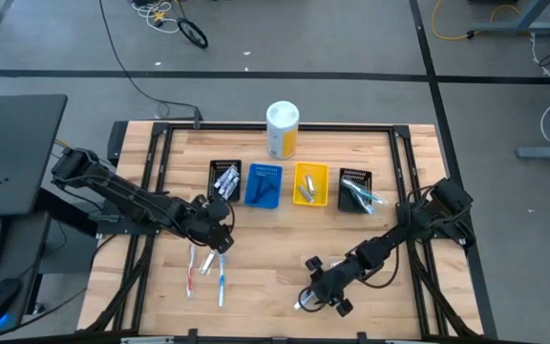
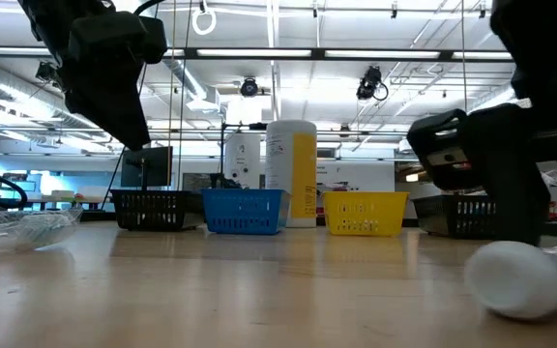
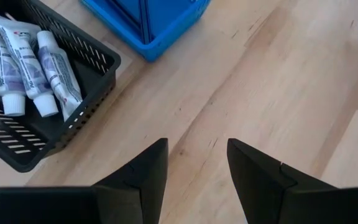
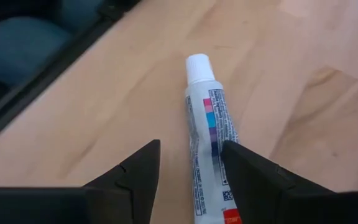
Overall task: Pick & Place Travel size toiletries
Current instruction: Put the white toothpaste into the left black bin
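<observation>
A white toothpaste tube (image 4: 207,140) with a white cap (image 4: 199,67) lies flat on the wood near the table's near edge (image 1: 304,304); its cap also shows in the low view (image 2: 518,280). My right gripper (image 4: 189,149) is open and low over it, one finger on each side of the tube's body. My left gripper (image 3: 197,144) is open above bare wood, just in front of the black bin (image 3: 36,93) that holds several tubes (image 3: 33,59). A red toothbrush (image 1: 191,270) and a blue one (image 1: 222,277) lie on the table near the left gripper (image 1: 220,218).
Four small bins stand in a row: black (image 1: 224,180), blue (image 1: 264,184), yellow (image 1: 310,183) and black (image 1: 356,189), the last holding teal toothbrushes. A white-and-yellow canister (image 1: 282,129) stands behind them. Toothbrushes and toothpaste lie on the wood between the bins and the near edge.
</observation>
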You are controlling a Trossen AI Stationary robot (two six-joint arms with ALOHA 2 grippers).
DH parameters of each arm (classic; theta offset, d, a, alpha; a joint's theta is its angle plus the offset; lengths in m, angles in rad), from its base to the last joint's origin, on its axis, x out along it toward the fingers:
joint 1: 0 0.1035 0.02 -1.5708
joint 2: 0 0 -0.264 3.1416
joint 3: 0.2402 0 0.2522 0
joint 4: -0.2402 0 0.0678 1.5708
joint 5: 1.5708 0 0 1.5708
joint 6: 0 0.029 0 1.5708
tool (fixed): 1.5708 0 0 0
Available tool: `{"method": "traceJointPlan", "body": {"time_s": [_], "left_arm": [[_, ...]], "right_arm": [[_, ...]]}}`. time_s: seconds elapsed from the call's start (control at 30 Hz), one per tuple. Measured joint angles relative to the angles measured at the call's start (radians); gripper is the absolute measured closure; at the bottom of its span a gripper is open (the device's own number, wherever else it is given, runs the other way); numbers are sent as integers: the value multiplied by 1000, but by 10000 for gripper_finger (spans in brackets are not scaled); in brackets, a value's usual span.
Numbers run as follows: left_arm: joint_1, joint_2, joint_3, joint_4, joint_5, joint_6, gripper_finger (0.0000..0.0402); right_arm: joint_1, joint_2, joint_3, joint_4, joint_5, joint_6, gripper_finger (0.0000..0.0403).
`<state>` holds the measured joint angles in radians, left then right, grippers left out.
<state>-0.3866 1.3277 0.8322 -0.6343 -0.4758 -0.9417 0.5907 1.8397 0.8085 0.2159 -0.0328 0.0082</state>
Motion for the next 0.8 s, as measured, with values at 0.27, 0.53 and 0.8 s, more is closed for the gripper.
{"method": "traceJointPlan", "body": {"time_s": [0.27,0.53,0.8], "left_arm": [[0,0,0,-2,0,1,228],[0,0,0,-3,1,12,228],[0,0,0,-3,-2,19,228]], "right_arm": [[-26,0,0,-1,67,6,274],[-48,-32,-5,80,89,3,303],[-48,-85,-3,68,91,17,303]]}}
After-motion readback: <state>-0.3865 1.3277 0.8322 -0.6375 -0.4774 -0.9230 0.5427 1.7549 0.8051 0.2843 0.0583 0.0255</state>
